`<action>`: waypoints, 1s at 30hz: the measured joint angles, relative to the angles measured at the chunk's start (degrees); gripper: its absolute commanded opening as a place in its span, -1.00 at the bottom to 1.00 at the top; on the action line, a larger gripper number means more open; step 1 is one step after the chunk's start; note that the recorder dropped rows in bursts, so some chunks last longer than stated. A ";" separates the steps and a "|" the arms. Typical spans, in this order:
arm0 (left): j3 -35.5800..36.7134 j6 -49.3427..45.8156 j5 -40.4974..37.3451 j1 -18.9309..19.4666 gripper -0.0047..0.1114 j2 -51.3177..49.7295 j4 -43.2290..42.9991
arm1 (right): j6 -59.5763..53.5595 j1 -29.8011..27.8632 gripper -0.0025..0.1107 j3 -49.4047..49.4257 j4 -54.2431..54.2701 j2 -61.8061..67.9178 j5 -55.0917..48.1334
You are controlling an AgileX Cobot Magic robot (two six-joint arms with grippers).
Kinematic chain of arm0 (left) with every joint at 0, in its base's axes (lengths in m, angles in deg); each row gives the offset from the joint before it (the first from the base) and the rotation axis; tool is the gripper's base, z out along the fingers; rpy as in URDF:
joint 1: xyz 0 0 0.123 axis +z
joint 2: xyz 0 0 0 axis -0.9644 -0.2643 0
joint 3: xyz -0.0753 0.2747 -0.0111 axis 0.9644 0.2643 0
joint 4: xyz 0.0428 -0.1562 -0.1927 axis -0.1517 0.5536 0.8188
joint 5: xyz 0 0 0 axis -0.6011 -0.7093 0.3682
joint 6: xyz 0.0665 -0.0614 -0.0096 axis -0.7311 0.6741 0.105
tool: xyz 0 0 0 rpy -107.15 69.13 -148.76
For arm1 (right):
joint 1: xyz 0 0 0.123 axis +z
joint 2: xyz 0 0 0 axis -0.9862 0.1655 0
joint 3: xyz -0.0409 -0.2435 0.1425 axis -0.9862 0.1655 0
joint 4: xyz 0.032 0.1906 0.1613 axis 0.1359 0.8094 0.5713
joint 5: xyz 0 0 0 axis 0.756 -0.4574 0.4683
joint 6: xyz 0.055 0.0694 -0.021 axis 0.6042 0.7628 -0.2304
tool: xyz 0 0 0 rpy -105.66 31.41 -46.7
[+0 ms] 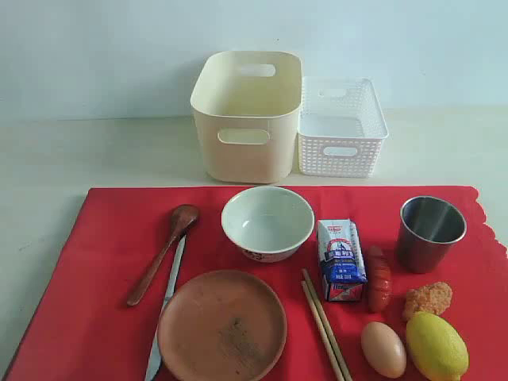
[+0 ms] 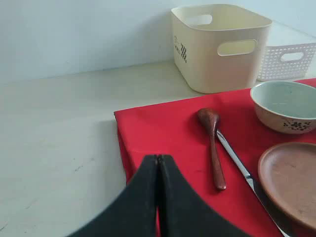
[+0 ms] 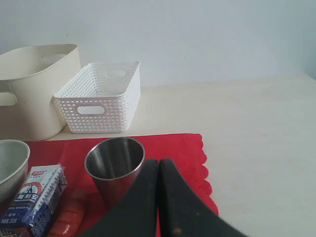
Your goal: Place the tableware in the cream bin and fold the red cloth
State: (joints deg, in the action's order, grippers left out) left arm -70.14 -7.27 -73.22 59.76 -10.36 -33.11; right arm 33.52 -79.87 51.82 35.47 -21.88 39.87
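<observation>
Exterior: tall cream plastic bin (image 1: 246,119) stands on the counter (image 1: 71,151), just behind the large red cloth (image 1: 103,238). On the cloth, dark wooden spoon (image 1: 163,254) at left, upright steel cup (image 1: 430,232) at right. No arm in frame.

Left wrist: left jaws pressed together, empty. Spoon ahead, handle end nearer, long axis pointing binward.

Right wrist: right jaws together, empty. Cup just ahead; the right arm looks nearer to it.

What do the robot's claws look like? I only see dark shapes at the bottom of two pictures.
Both look alike. The left claw and the right claw each have two smooth, matte black fingers, broad at the base and curving to a narrow tip. No cables, labels or markings show, and the arms themselves are out of view.
</observation>
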 measured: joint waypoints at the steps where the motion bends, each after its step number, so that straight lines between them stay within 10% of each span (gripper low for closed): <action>1: 0.00 0.00 0.00 0.00 -0.92 0.00 0.00 | 0.00 0.00 -0.96 0.00 0.00 0.00 0.00; 30: 0.00 0.00 0.00 0.00 -0.92 0.00 0.00 | 0.00 0.00 -0.96 0.00 0.72 0.00 0.00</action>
State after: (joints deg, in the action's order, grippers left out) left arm -70.14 -7.27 -73.22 59.76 -10.36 -33.11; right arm 33.52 -79.87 51.82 36.19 -21.88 39.87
